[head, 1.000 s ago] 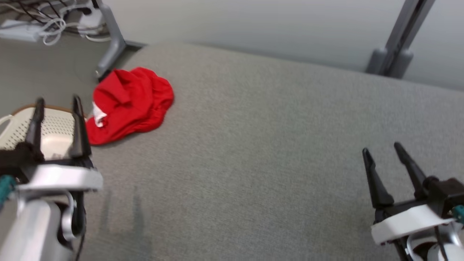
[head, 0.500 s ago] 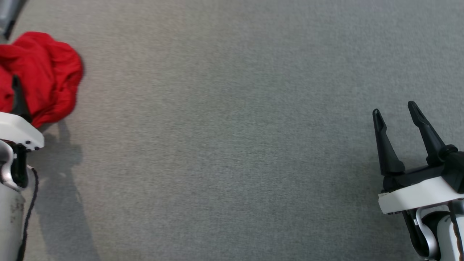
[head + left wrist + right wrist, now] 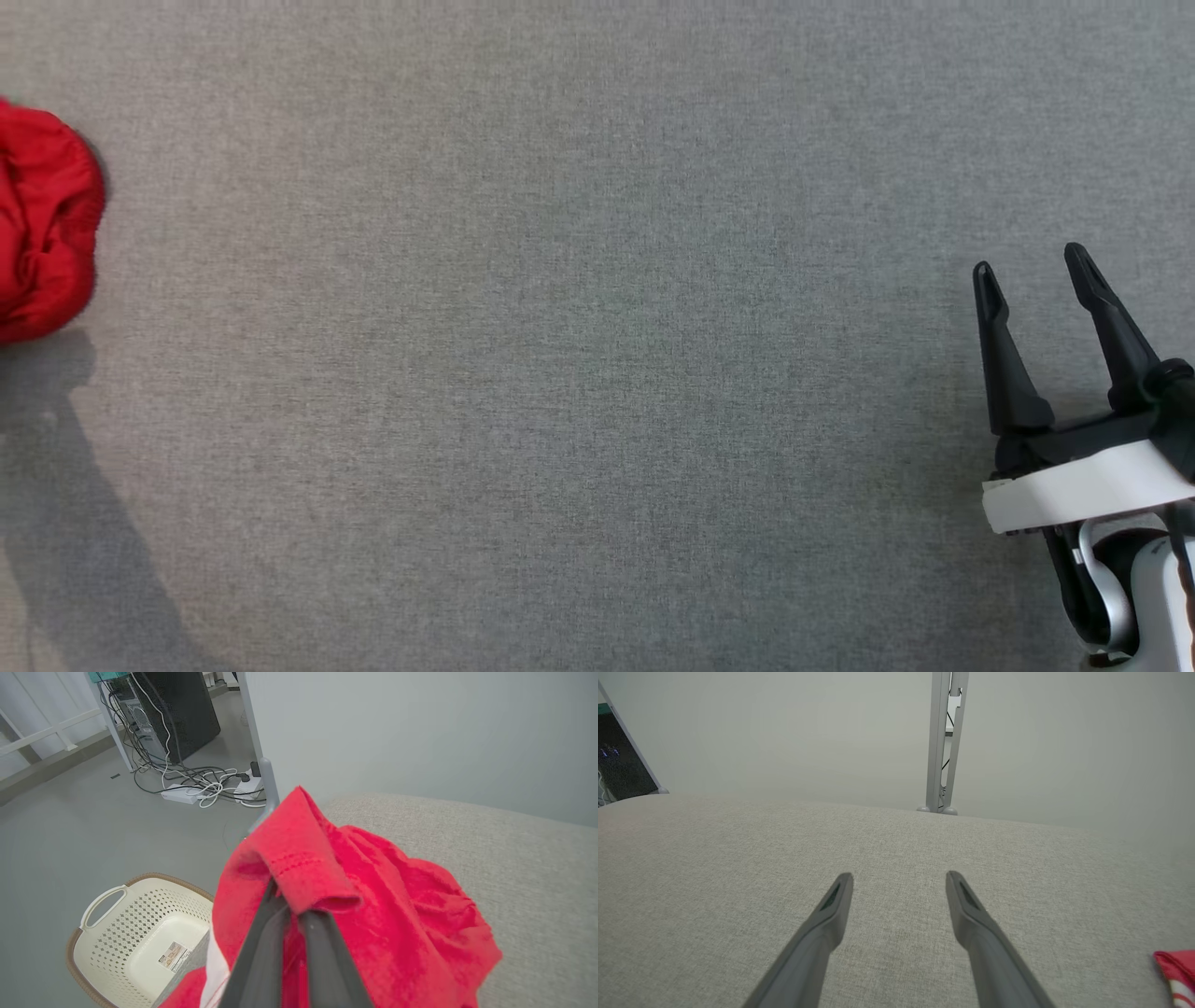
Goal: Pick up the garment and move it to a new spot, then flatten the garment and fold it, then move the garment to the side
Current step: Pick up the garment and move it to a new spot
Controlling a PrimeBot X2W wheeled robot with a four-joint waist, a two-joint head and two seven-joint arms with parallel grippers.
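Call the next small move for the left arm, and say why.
Probably lift the left gripper a little. Its jaws are shut on a fold of the red garment, which lies bunched at the edge of the grey surface, next to the basket on the floor. Lifting first should free the cloth before carrying it toward the bare middle, near the open right gripper.

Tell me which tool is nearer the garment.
Left. The left tool is shut on a fold of the garment; the right tool is open above the grey surface, far to the garment's right.
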